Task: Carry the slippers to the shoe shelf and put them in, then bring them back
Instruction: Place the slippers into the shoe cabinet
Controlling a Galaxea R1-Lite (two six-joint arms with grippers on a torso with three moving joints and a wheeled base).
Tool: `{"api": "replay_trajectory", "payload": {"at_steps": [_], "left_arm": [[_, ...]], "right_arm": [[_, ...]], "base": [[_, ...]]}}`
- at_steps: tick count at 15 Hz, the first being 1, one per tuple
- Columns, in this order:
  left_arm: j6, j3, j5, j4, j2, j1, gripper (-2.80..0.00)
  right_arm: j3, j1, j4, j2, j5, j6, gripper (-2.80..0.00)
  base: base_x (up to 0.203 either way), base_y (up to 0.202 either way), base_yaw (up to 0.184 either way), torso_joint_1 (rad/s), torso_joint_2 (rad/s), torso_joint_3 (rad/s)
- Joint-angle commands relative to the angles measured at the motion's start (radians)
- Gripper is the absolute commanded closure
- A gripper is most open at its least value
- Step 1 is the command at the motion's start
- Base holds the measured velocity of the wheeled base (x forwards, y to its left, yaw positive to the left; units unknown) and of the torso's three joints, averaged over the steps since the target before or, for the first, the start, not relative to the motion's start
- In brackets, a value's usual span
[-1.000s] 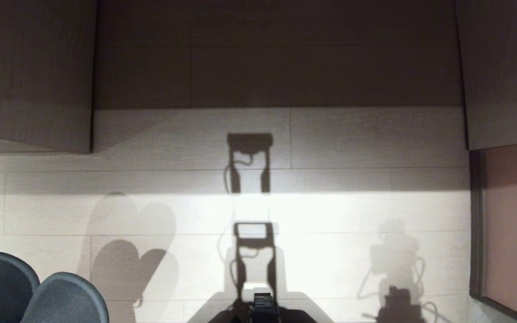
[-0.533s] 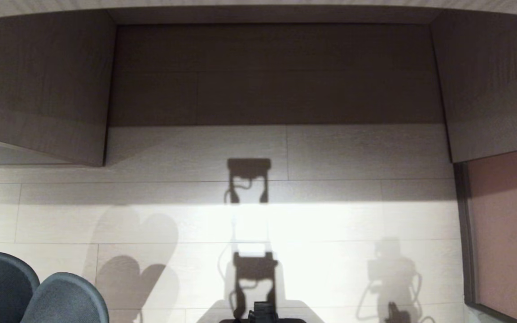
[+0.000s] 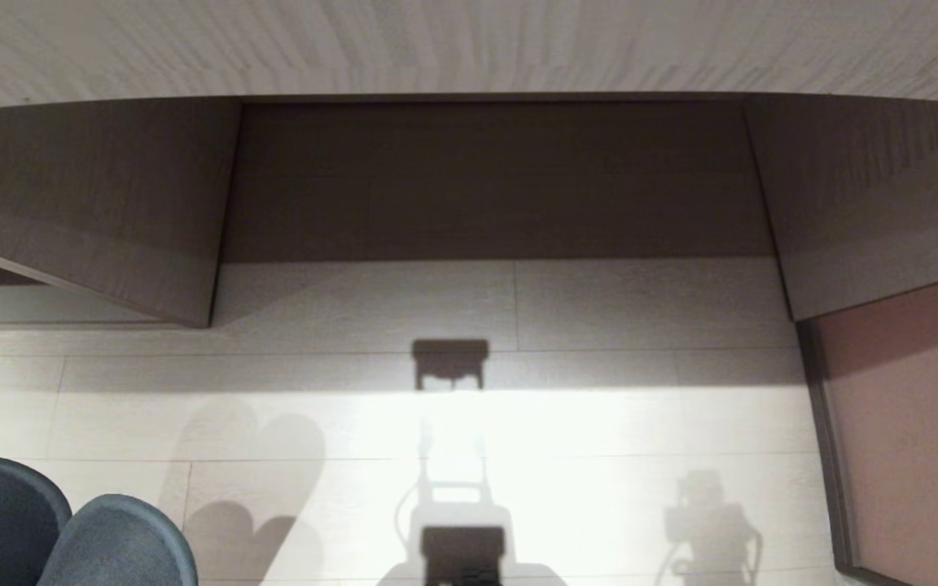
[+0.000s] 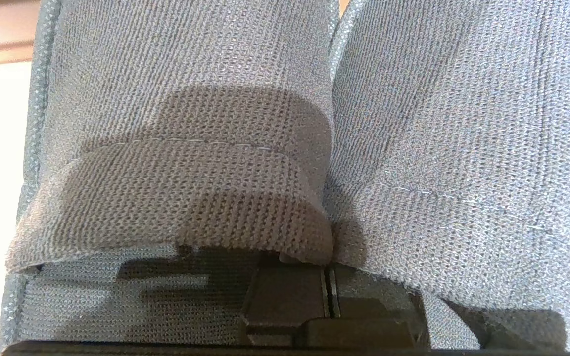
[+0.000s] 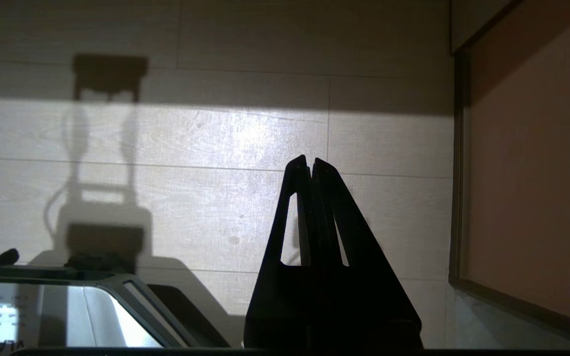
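The slippers (image 3: pixel 70 533) show as two dark rounded toes at the lower left of the head view. They fill the left wrist view as grey knit fabric (image 4: pixel 191 148). My left gripper (image 4: pixel 328 282) is shut on the slippers where their inner edges meet. Ahead stands the shoe shelf (image 3: pixel 493 179), a wide open-fronted recess of pale wood-grain board, dark inside, with side panels at left (image 3: pixel 86 212) and right (image 3: pixel 868 203). My right gripper (image 5: pixel 310 160) hangs shut and empty over the floor, out of the head view.
Pale plank floor (image 3: pixel 599 423) lies between me and the recess, crossed by my own shadows. A reddish-brown panel in a dark frame (image 3: pixel 909 423) borders the floor on the right. Part of my base (image 5: pixel 67 306) shows in the right wrist view.
The head camera has tilted up: the recess slid down the picture and its top board came into view. The slippers kept their place in the picture. Neither arm moved.
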Motion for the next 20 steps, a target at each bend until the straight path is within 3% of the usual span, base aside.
{"api": "replay_trajectory", "payload": {"at_steps": [1,20], "left_arm": [[0.0,0.0,0.0,0.0,0.002,0.0,0.0],[0.0,0.0,0.0,-0.002,0.002,0.0,0.0]], "right_arm": [[0.0,0.0,0.0,-0.001,0.0,0.0,0.0],[0.0,0.0,0.0,-0.001,0.0,0.0,0.0]], "base": [[0.0,0.0,0.0,-0.001,0.0,0.205],[0.0,0.0,0.0,0.002,0.0,0.203]]}}
